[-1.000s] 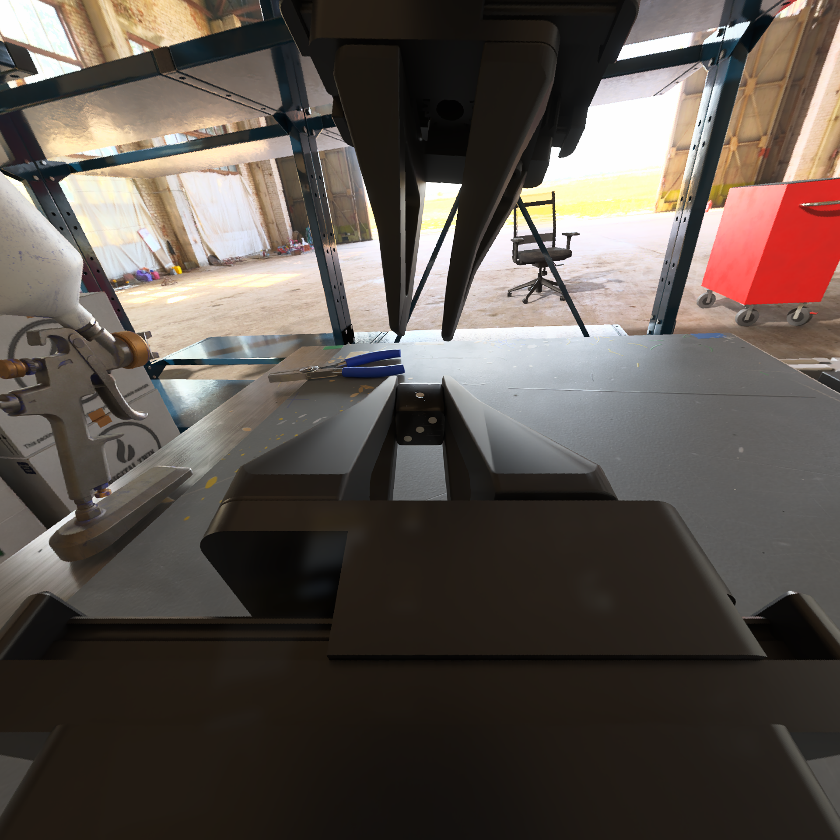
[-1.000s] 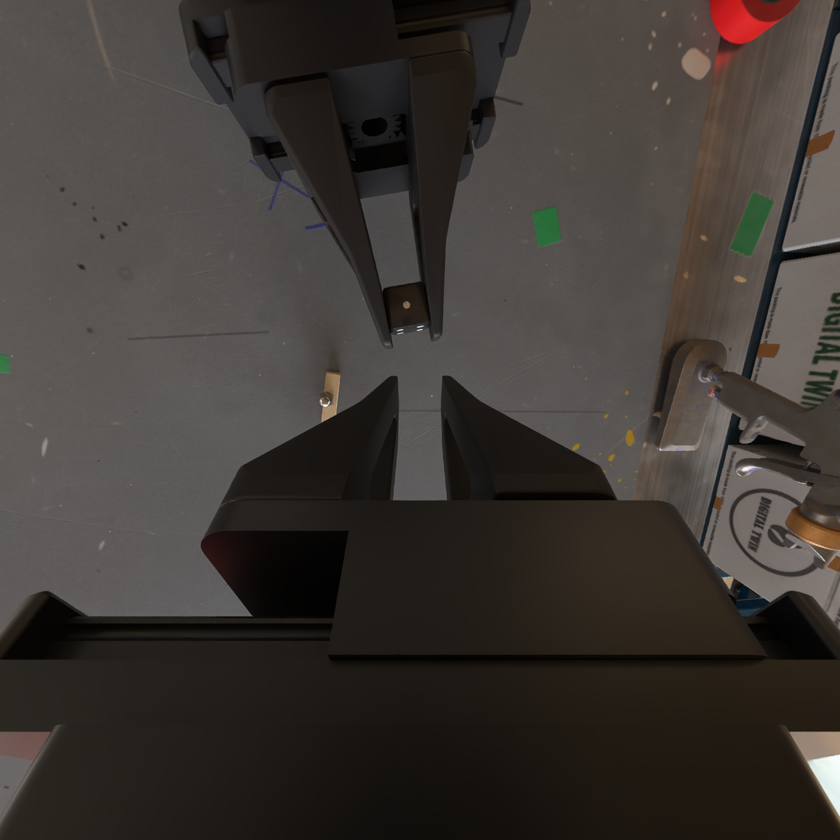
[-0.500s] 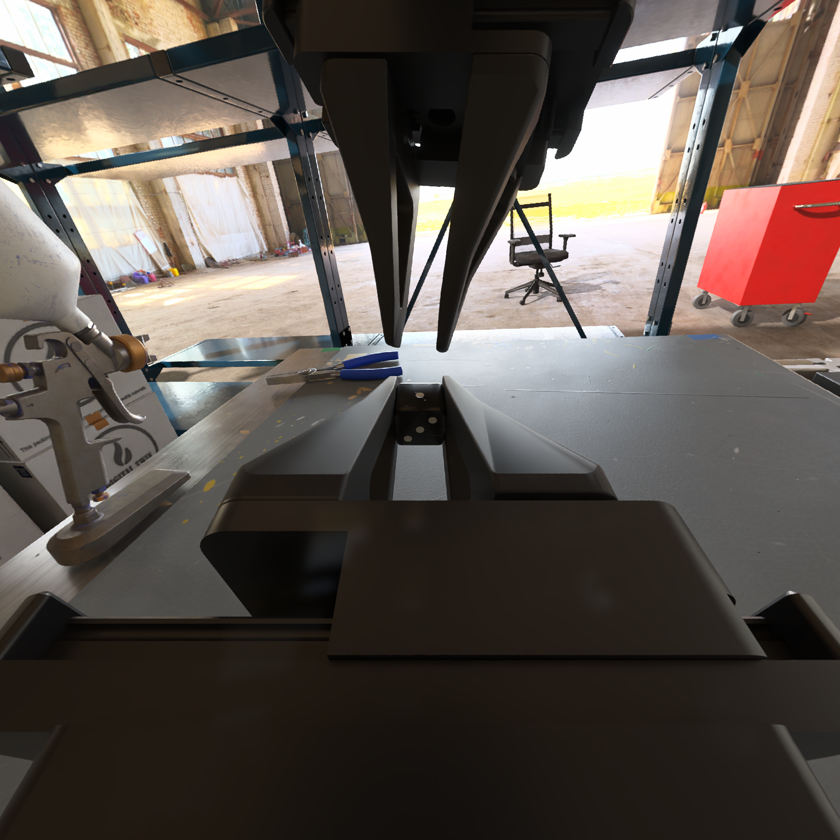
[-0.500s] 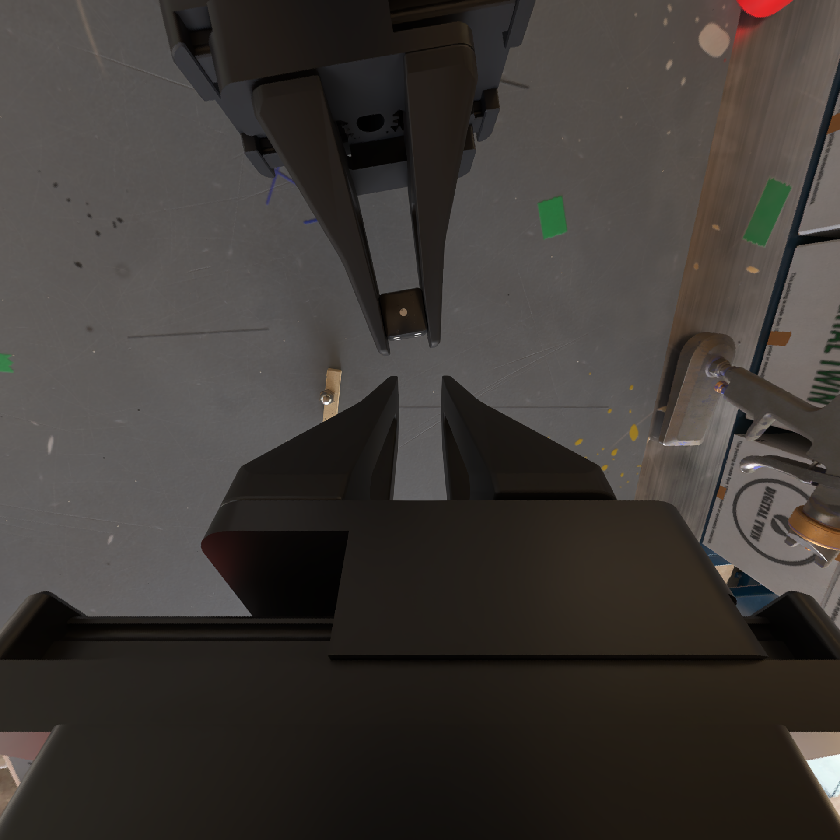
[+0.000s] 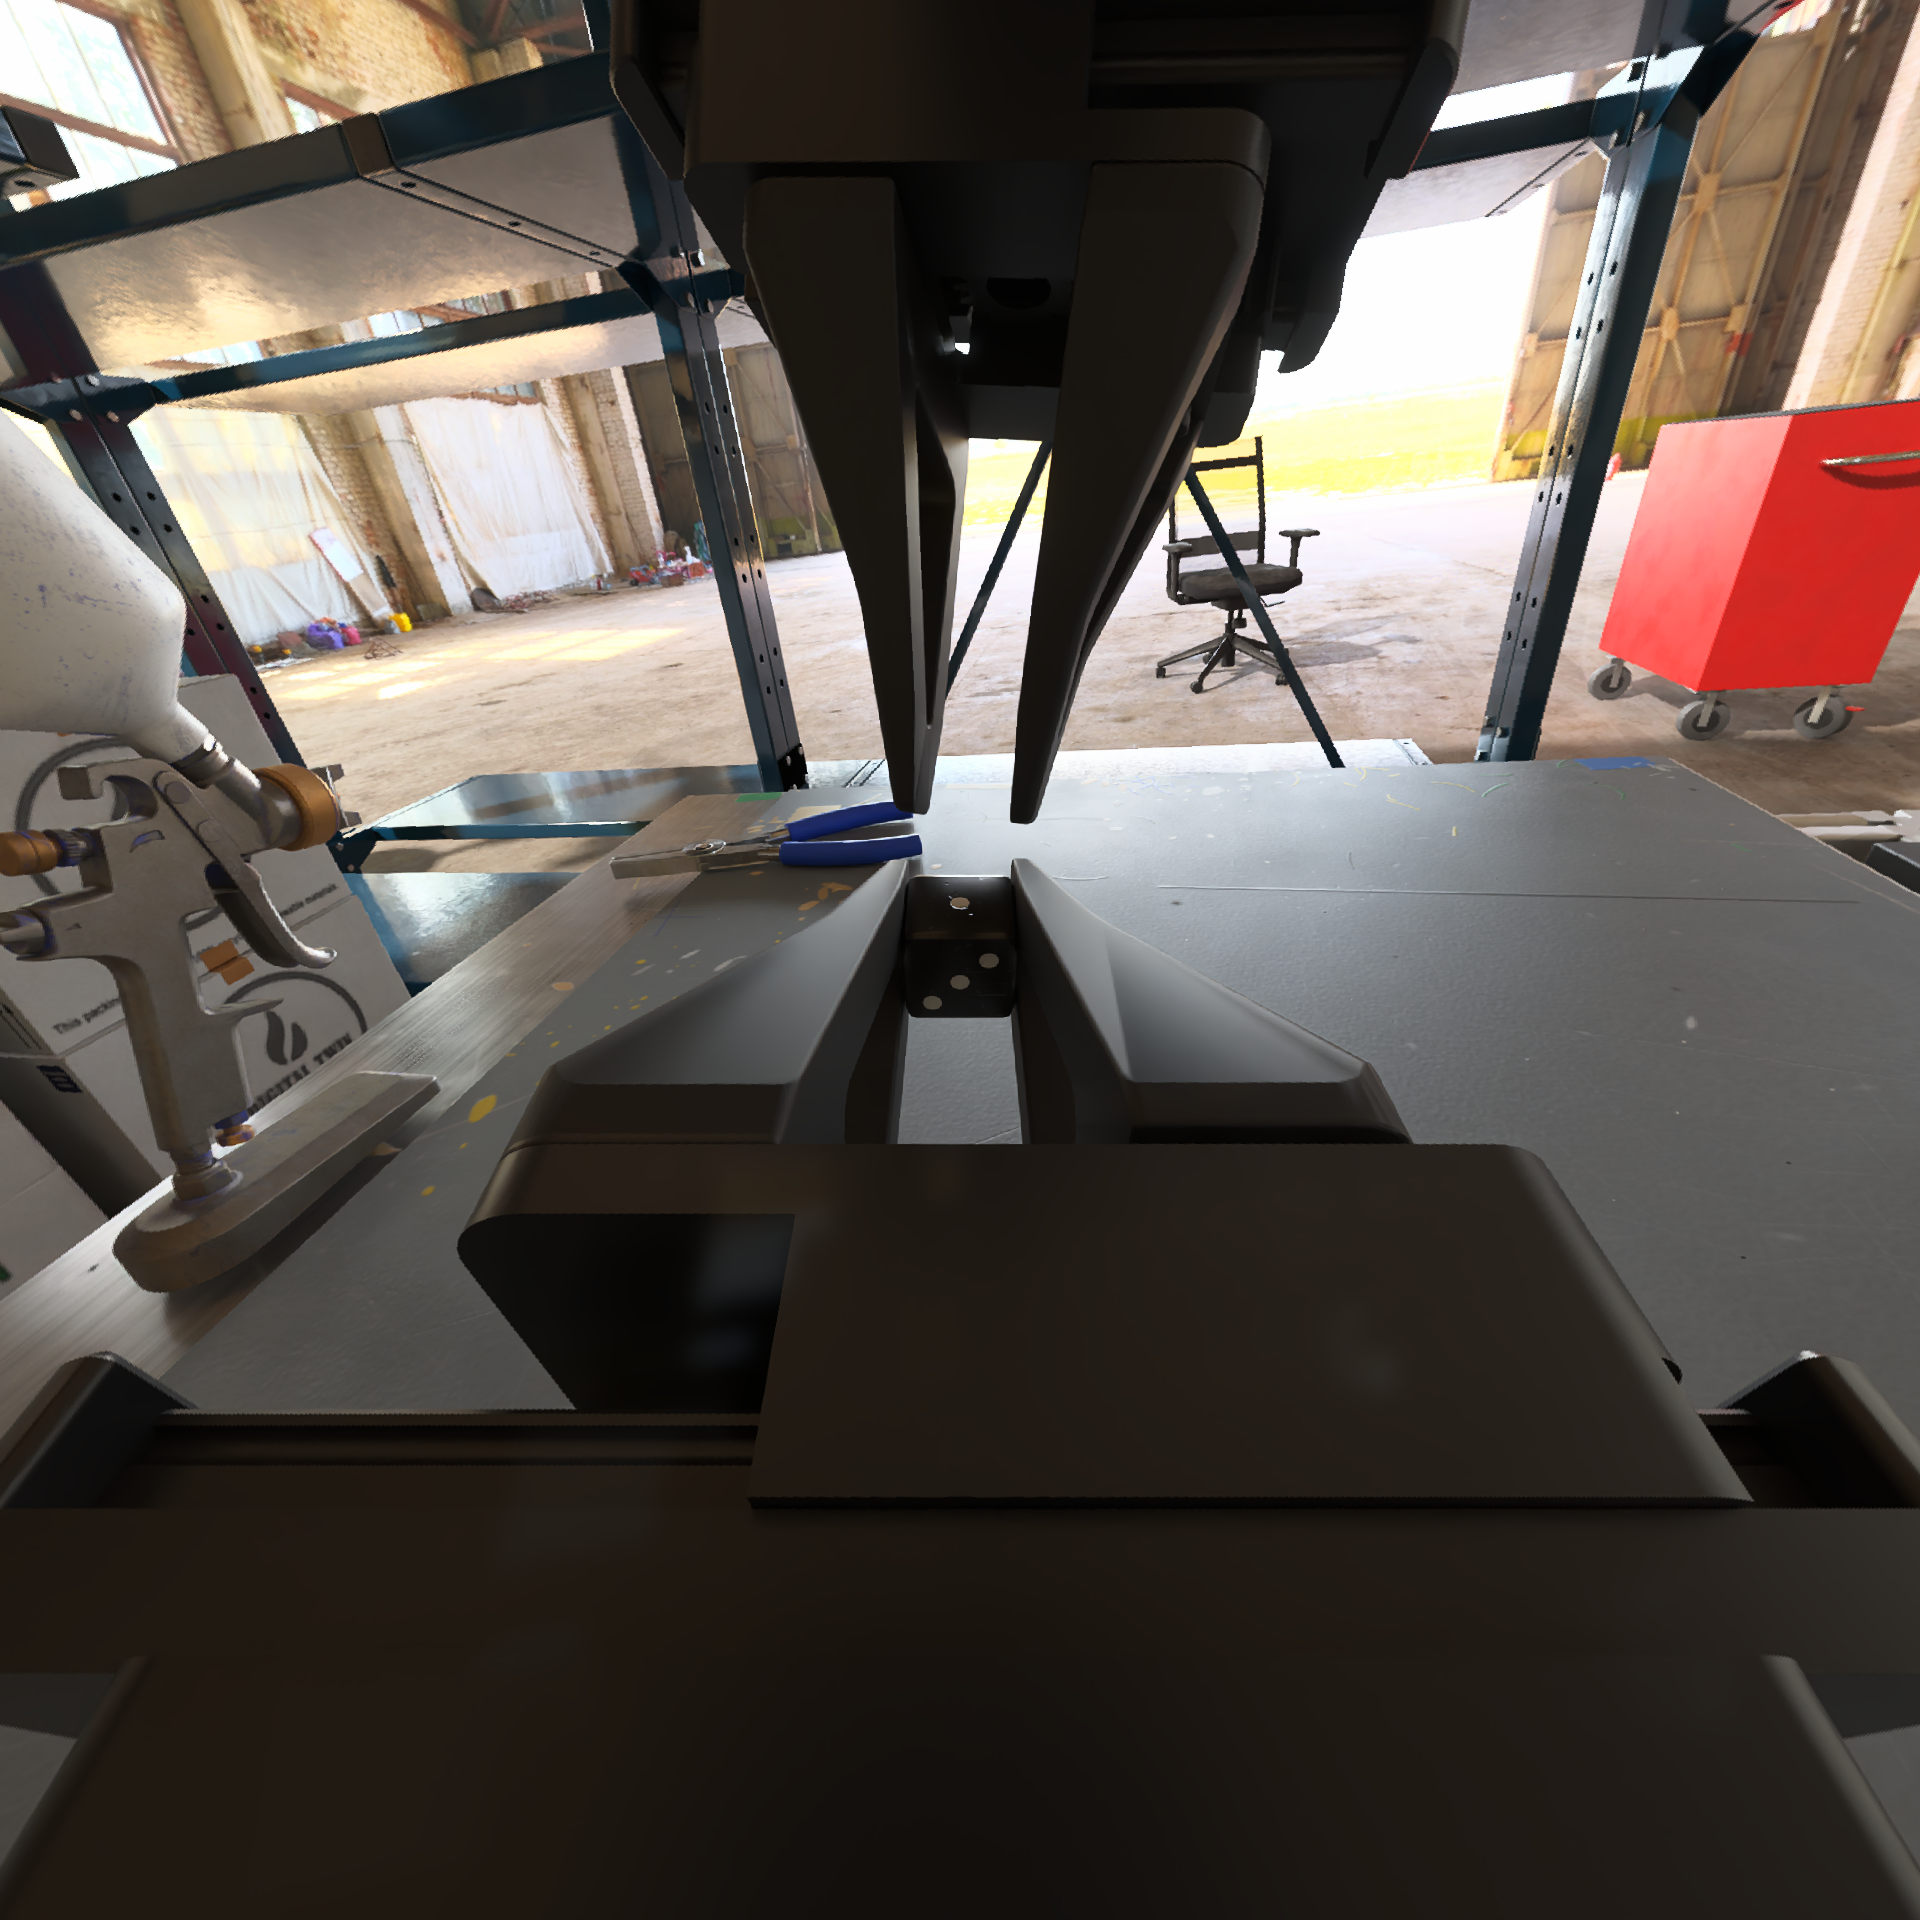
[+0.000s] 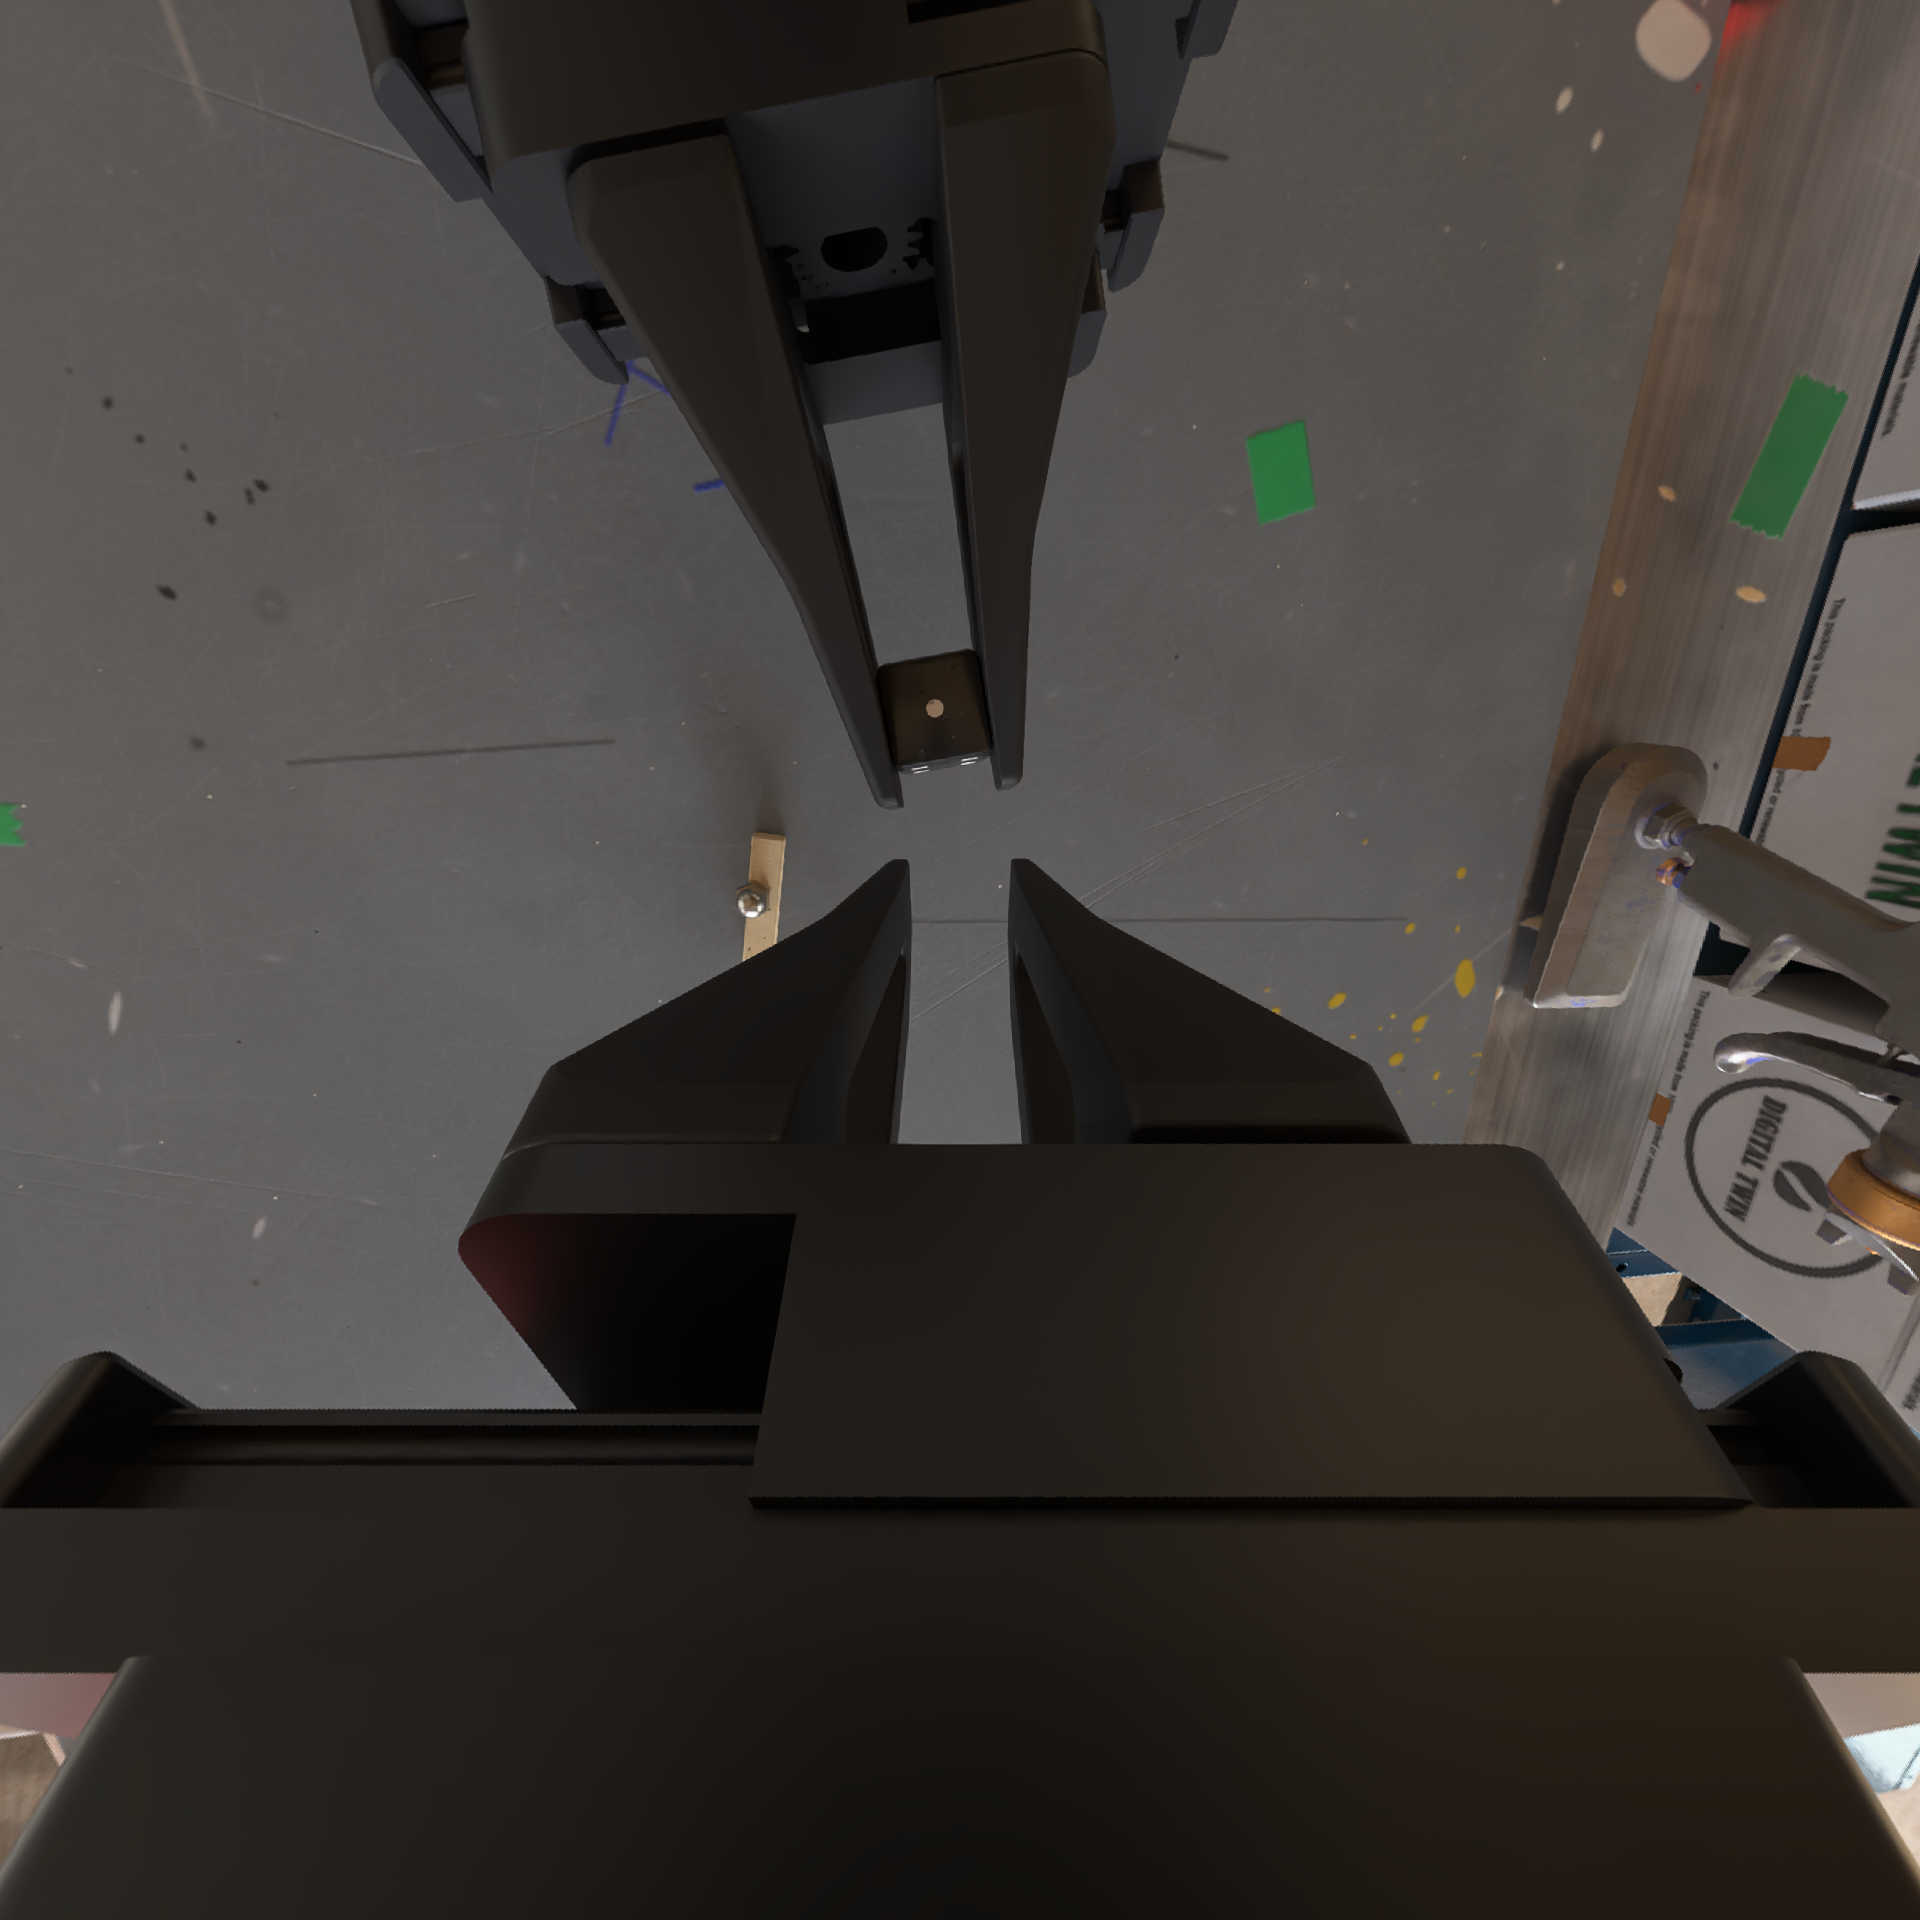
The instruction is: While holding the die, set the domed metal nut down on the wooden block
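One wooden block [image 6: 766,897] lies flat, long axis running away; nut [image 6: 750,899] touching.

1. My fingers [image 5: 821,997] are matte black.
2. The die [image 5: 958,951] I hold is black with pale pips.
3. The table [image 6: 312,935] is grey, flecked yellow.
4. Tape patches [image 6: 1280,471] are green.
5. Pliers [image 5: 821,840] have blue handles.

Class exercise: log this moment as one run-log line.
left end effector: shut on die | right end effector: open, empty, high above table | domed nut: resting on wooden block
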You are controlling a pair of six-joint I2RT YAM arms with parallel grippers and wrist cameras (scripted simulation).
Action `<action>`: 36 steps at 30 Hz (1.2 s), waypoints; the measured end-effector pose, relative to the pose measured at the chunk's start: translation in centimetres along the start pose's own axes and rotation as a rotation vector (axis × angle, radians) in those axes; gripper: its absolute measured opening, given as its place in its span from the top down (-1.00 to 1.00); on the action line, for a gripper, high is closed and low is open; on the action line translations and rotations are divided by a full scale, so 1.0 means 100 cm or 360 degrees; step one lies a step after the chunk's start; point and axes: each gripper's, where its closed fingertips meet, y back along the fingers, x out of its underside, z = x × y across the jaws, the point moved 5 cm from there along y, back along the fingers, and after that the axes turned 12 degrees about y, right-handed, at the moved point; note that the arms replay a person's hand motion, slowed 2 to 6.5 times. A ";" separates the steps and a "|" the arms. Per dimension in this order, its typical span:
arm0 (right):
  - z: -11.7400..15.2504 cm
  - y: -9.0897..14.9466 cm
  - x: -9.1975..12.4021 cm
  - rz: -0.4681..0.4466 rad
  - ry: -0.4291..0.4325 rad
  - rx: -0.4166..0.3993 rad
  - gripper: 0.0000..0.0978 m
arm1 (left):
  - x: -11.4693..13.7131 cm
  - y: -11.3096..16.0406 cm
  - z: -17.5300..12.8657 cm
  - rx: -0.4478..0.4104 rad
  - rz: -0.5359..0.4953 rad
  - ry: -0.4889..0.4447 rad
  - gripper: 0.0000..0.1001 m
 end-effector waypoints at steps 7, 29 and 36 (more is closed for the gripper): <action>0.001 0.001 0.000 0.0015 -0.0008 0.0005 0.67 | 0.000 0.000 0.000 0.0000 0.0001 -0.0002 0.68; 0.000 0.001 0.000 0.0049 -0.0051 0.0014 0.67 | -0.001 0.000 0.000 0.0009 -0.0002 -0.0010 0.68; 0.000 -0.001 0.000 0.0053 -0.0051 0.0001 0.68 | 0.000 0.000 -0.001 0.0013 -0.0001 -0.0011 0.68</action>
